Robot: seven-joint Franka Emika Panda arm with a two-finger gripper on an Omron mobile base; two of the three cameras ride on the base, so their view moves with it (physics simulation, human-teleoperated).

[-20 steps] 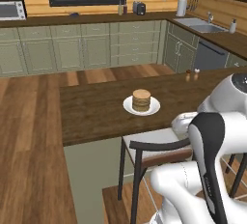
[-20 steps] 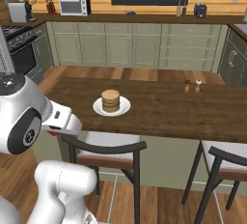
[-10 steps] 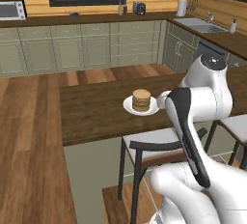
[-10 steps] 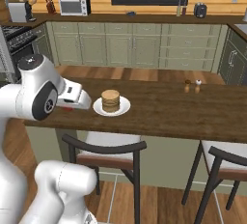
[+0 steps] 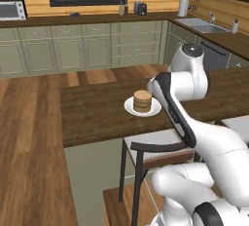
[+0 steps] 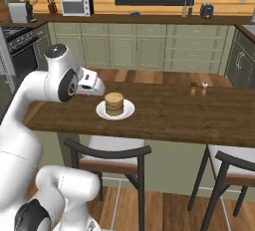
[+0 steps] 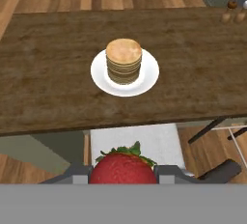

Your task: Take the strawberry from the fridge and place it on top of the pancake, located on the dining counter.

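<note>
Above the long dark brown wooden table [image 7: 48,73], the claw [image 7: 123,172] grasps the small red strawberry [image 7: 121,167]; next it must advance over the tan round pancake [image 7: 124,54] and lower.

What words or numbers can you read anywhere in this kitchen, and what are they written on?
None: no readable words, numbers or signs anywhere.
The microwave shows no legible print; its front is too small to make out.
The white plate, pancake and strawberry are plain.

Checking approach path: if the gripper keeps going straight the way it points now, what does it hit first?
Probably the pancake stack on its plate. The gripper, shut on the strawberry, aims about there. Depth is unclear.
</note>
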